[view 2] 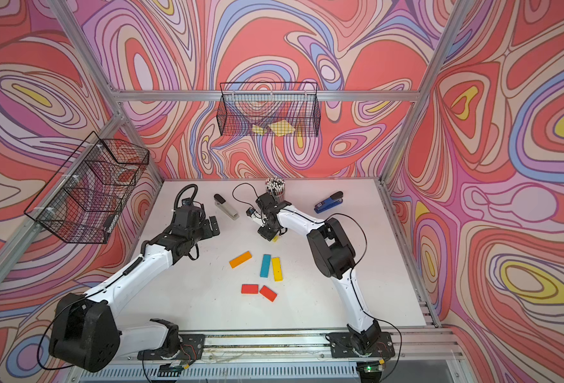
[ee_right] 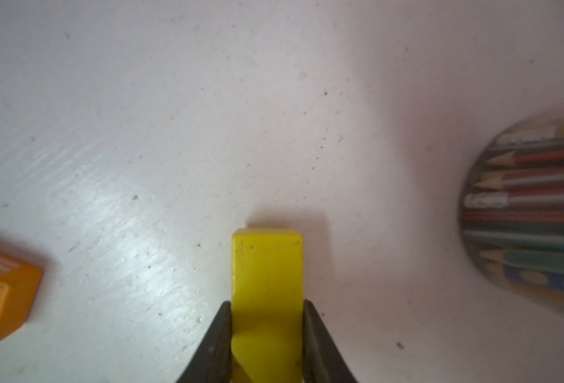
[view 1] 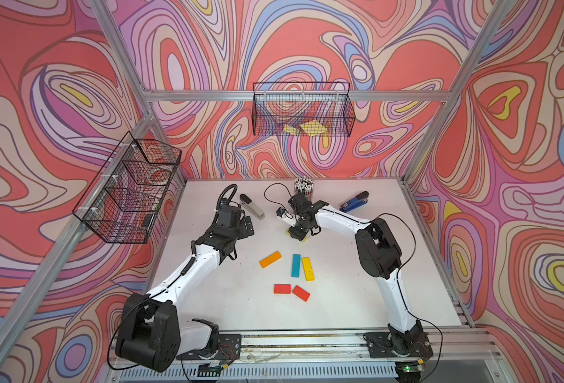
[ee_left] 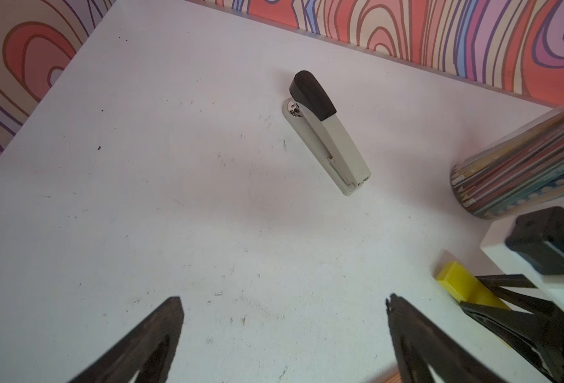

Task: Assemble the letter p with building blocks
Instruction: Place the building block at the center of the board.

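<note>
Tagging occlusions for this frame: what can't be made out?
Gripped flat yellow rectangular block: both top views, nearly all under the right tool; right wrist view, near end cut off by frame edge.
Flat orange rectangular block: right wrist view, blurred, cut by frame edge.
Black wire side basket: both top views, contents lost behind mesh.
Left tool: left wrist view, only fingertips in frame.

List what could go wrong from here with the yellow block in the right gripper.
1. The right gripper pinches the held yellow block by its long edges, with one end sticking out; it might pivot or slip when lifted.
2. The pencil cup stands close behind that wrist; a swing could tip it.
3. The teal block and loose yellow block lie side by side; a careless set-down may nudge them.
</note>
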